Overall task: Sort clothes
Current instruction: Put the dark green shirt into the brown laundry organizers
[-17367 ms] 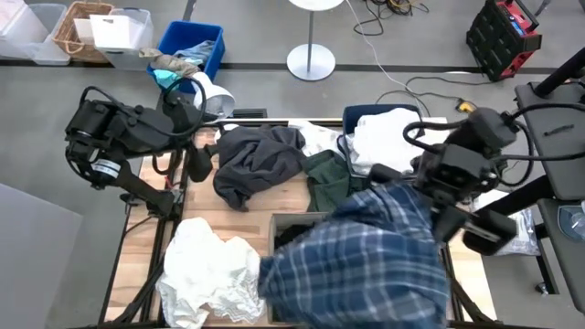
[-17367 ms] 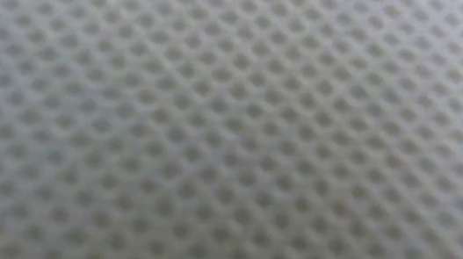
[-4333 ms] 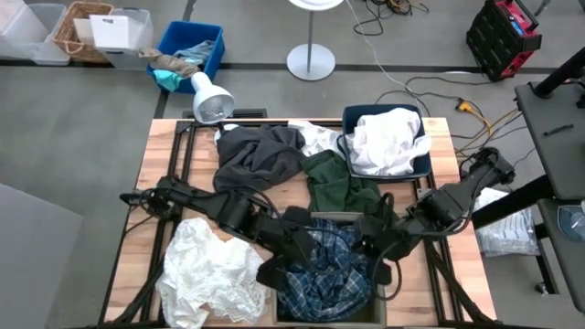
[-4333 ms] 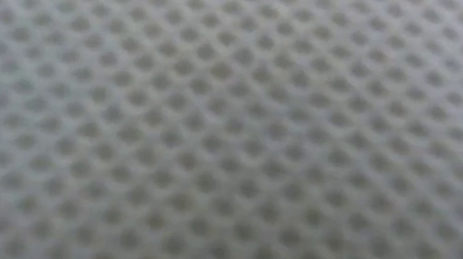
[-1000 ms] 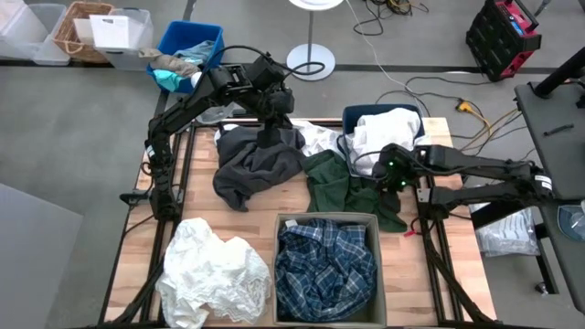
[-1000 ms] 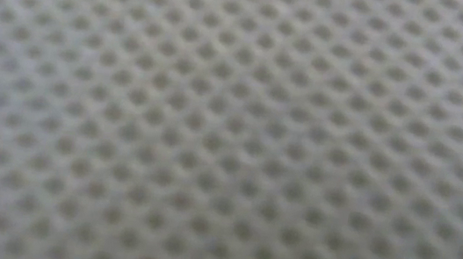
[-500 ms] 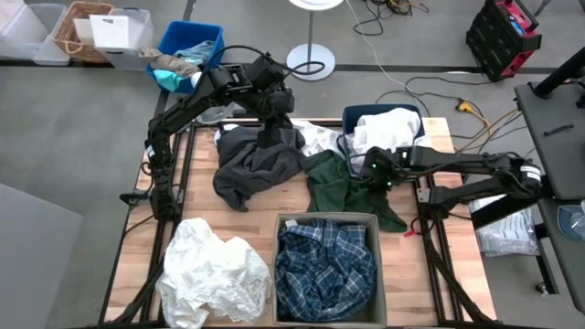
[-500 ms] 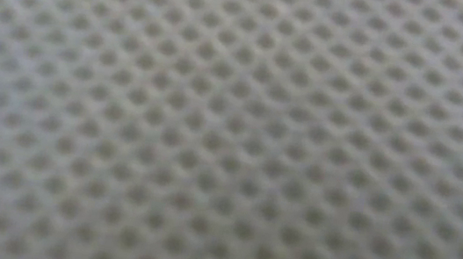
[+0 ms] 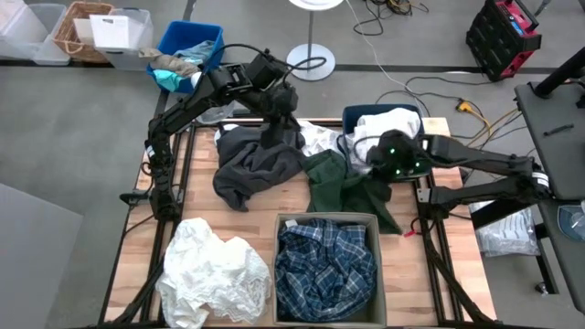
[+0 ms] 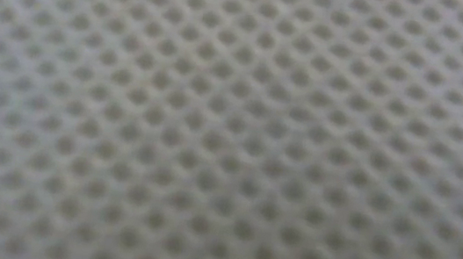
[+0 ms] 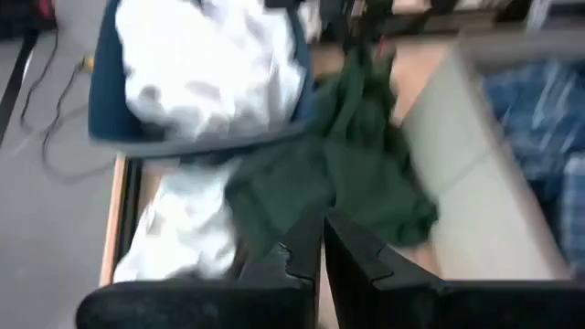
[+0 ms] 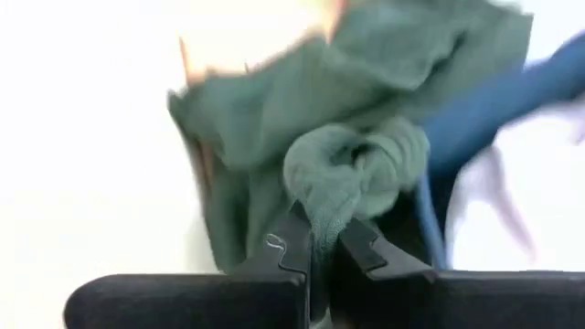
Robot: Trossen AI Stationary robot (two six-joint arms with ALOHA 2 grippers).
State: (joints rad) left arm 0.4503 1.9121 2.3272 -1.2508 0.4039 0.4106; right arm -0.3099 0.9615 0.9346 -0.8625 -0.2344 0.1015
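A dark green garment (image 9: 336, 190) lies in the middle of the table, and my right gripper (image 9: 377, 175) is shut on its right part. Beside it lies a charcoal grey garment (image 9: 251, 164). My left gripper (image 9: 271, 130) hangs above the grey garment's far end, shut, with nothing showing between its fingers (image 11: 306, 251). The blue-and-white plaid shirt (image 9: 324, 270) fills a grey bin (image 9: 324, 216) at the near edge. White clothes (image 9: 388, 137) sit in a blue bin (image 9: 352, 114). A crumpled white garment (image 9: 215, 274) lies at the near left. My right gripper pinches a bunched fold of the green garment (image 12: 347, 174) between its two fingers. The fingers slant down from the table's right side. The fold is raised off the table, while the rest of the garment (image 9: 329, 196) lies on the wood.
A white mesh fabric (image 10: 231, 129) fills the whole low view. More white cloth (image 9: 317, 139) lies between the grey and green garments. Beyond the far left corner stand a blue crate with rags (image 9: 187, 50), a lamp (image 9: 212, 99) and storage boxes (image 9: 119, 32).
My right gripper has gone toward the table's left onto the green garment, then risen and drawn back toward the right. The garment's right part has come up in a bunch with it, and its left part has stayed on the table.
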